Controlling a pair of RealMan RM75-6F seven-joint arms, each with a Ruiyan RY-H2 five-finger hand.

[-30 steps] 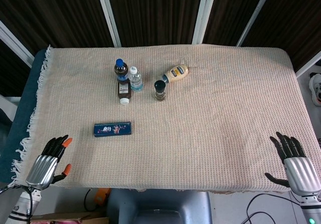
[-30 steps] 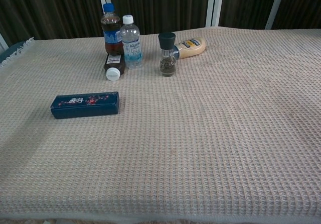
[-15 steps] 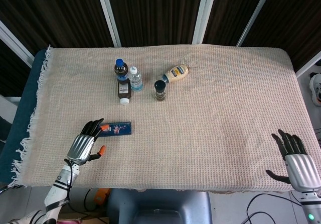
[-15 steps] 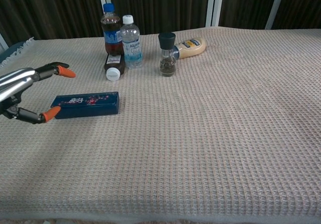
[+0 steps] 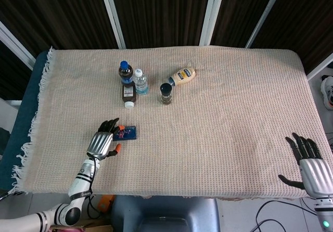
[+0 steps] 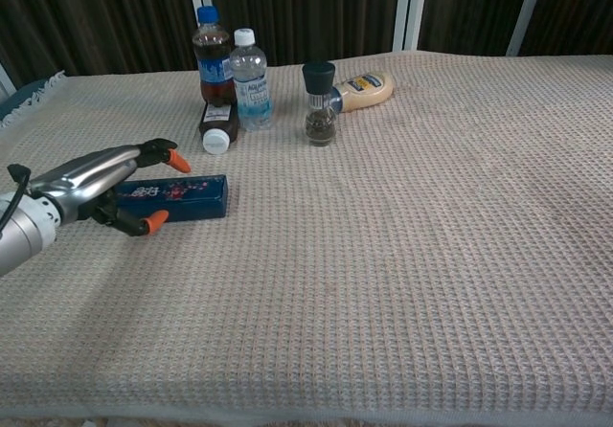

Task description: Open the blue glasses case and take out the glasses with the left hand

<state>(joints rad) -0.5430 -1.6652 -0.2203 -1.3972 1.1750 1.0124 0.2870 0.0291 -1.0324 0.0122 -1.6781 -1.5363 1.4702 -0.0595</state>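
The blue glasses case (image 5: 127,132) (image 6: 187,198) lies shut and flat on the cloth, left of centre. My left hand (image 5: 103,143) (image 6: 105,186) hovers over the case's left end with its fingers spread, thumb in front of the case and fingers behind it; it holds nothing and hides that end in the head view. At the table's front right corner my right hand (image 5: 311,168) hovers with fingers apart and nothing in it; only the head view shows it. The glasses are not visible.
Behind the case stand a cola bottle (image 5: 124,72) (image 6: 212,54), a small water bottle (image 5: 140,81) (image 6: 249,79) and a pepper grinder (image 5: 165,93) (image 6: 319,103). A brown bottle (image 5: 128,95) (image 6: 218,125) and a mayonnaise bottle (image 5: 183,76) (image 6: 365,91) lie flat. The beige cloth (image 5: 218,117) covers the table.
My left hand has swung in from the front left edge, rightward and forward, and now reaches over the case's left end. The right hand has barely drifted. The case has not moved.
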